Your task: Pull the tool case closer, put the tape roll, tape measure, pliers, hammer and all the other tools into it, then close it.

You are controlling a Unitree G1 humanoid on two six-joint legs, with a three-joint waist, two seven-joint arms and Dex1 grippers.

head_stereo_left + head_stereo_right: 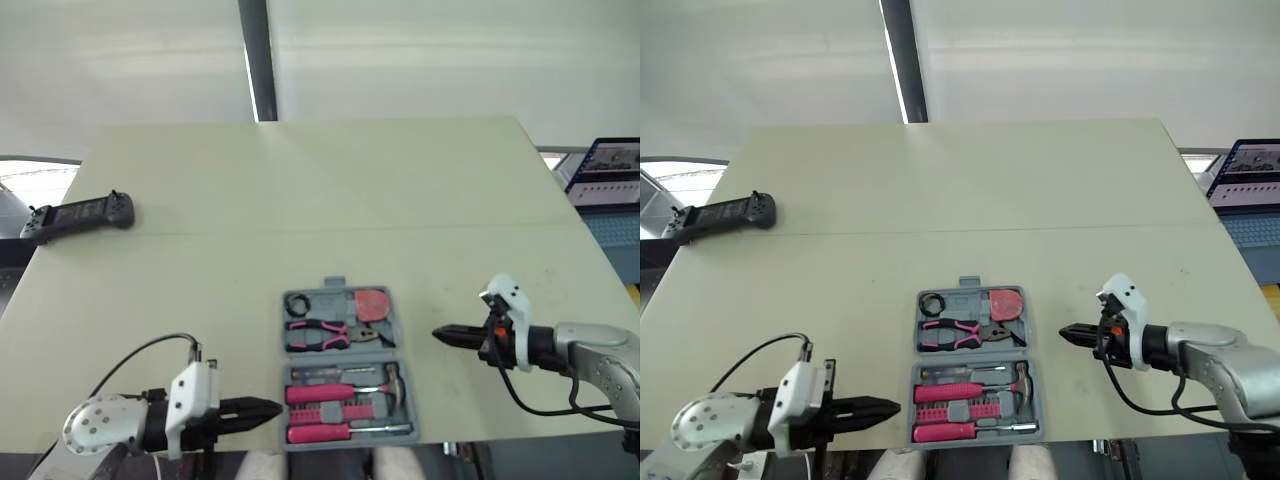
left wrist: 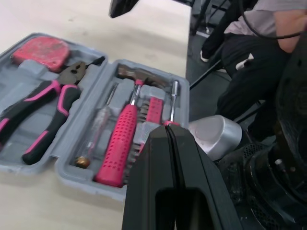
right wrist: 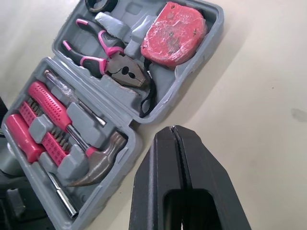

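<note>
Right now the tool case [image 1: 345, 365] lies open and flat at the near edge of the table [image 1: 300, 190], both grey halves facing up. Its far half holds the black tape roll [image 1: 298, 303], the pink-handled pliers [image 1: 318, 336] and the red tape measure [image 1: 373, 303]. Its near half holds the hammer [image 1: 392, 376], a pink screwdriver [image 1: 322, 432] and a row of bits [image 1: 335, 411].

The table is a pale cream sheet. Well to the case's far left lies a dark handheld controller [image 1: 80, 214], and beyond the case a dark post [image 1: 258, 60] stands against a white wall. A laptop screen [image 1: 606, 172], far right of the case, is cut off by the picture's edge. The bits are too small to count.

The left gripper [image 1: 276, 407], fingers pressed together and empty, hovers just beside the case's near half, on its left, pointing at it. The right gripper [image 1: 438, 332], likewise closed on nothing, hangs to the right of the far half, with bare table between them.
</note>
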